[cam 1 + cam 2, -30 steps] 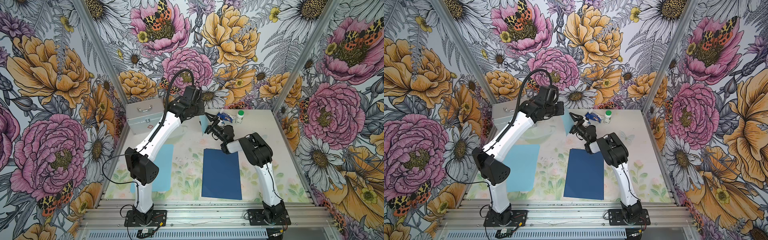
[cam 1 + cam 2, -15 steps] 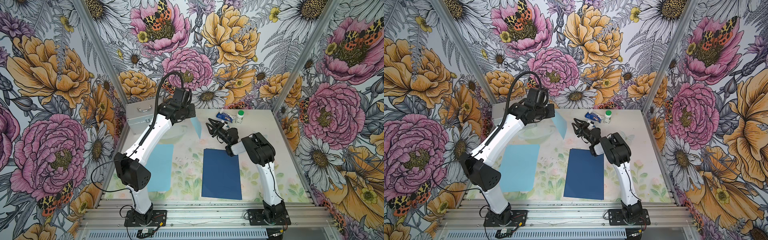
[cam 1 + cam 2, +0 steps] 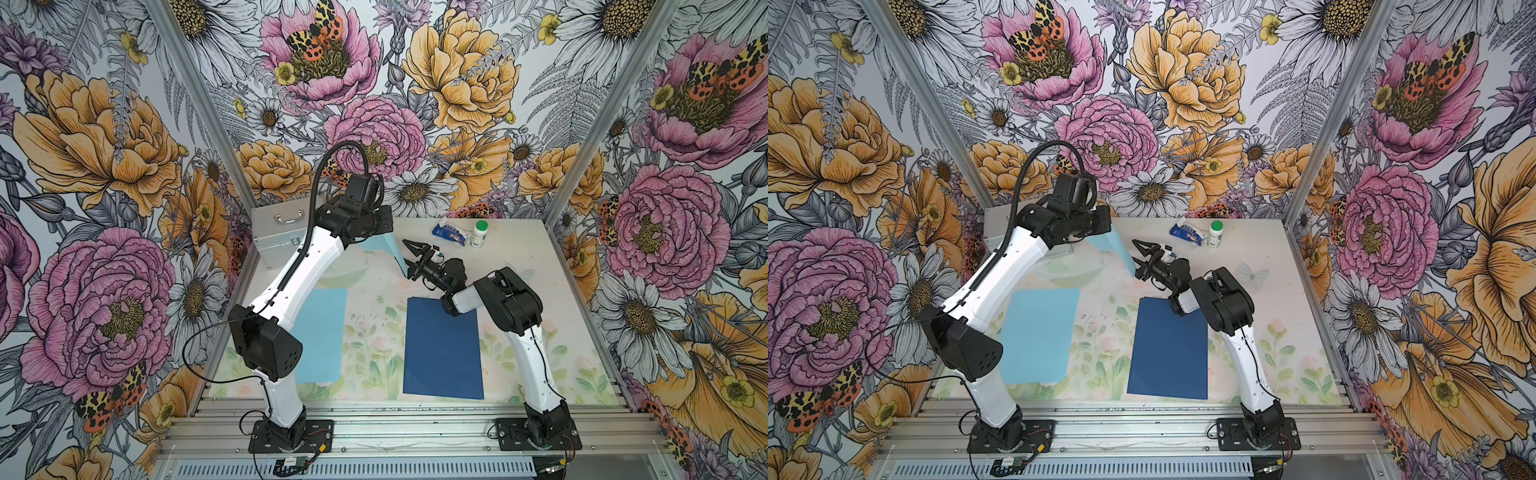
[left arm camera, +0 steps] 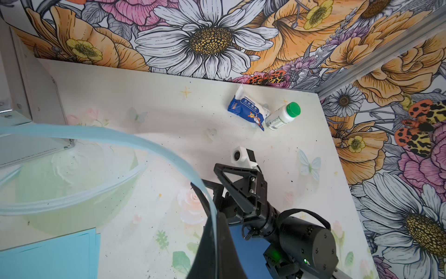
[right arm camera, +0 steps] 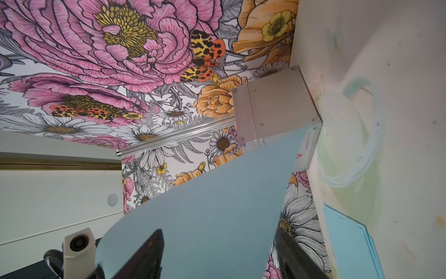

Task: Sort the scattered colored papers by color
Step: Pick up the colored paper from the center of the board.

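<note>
Left gripper (image 4: 213,224) pinches thin light sky-blue paper sheet (image 3: 395,253) aloft at 12 o'clock of desk (image 3: 519,249), likely bound for matching light-blue pile (image 3: 322,332) at 8 o'clock. Right gripper (image 3: 411,257) spread beside sheet's drooping corner, probably to steady it. Dark navy pile (image 3: 442,349) flat at 5 o'clock.

Blue-and-white packet (image 4: 249,111) had white letters on its blue band, too small to read for sure, white bottle (image 4: 281,118) had a label with tiny dark print, not readable, silver case (image 5: 277,106) had a small red mark, blurred
</note>
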You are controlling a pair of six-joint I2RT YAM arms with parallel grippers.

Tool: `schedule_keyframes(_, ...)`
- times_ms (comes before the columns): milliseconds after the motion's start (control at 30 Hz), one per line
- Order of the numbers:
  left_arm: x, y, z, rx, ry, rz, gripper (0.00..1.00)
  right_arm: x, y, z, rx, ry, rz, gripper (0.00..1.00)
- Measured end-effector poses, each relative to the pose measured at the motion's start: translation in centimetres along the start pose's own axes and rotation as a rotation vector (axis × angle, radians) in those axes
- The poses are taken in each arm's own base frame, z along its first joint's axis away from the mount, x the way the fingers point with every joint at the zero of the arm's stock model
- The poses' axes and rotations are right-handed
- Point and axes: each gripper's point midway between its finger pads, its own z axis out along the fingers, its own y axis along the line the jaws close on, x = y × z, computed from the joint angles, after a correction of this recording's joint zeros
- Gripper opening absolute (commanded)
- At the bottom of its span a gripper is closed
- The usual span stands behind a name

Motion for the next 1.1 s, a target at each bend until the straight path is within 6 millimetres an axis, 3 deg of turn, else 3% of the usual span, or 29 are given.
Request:
schedule_keyframes(133, -0.5, -0.4, 1.1, 0.008, -0.008, 0.004, 0.00, 0.4, -0.7, 0.1, 0.012, 0.011, 0.014, 0.74)
schedule_keyframes(333, 0.9, -1.0, 3.2, 0.007, 0.041, 0.022, 0.00, -0.1, -0.8, 0.0, 0.012, -0.001, 0.018, 0.72)
schedule_keyframes(400, 1.2, -1.3, 3.2, 0.012, 0.046, 0.031, 0.00, -0.4, -0.6, -0.1, 0.009, -0.009, 0.017, 0.68)
schedule_keyframes(533, 1.5, -1.5, 3.1, 0.017, 0.049, 0.043, 0.00, -1.3, -0.3, -0.5, 0.002, -0.030, 0.020, 0.46)
schedule_keyframes(633, 1.8, -1.0, 3.0, 0.008, 0.055, 0.041, 0.00, -2.3, -0.5, -1.3, 0.010, -0.054, 0.030, 0.40)
schedule_keyframes(833, 2.7, 0.0, 3.2, -0.010, 0.079, 0.036, 0.00, -3.1, -0.6, -2.0, 0.017, -0.072, 0.037, 0.38)
schedule_keyframes(1100, 2.7, 1.3, 2.1, -0.026, 0.072, 0.019, 0.00, -2.7, 0.1, -2.7, 0.024, -0.061, 0.037, 0.38)
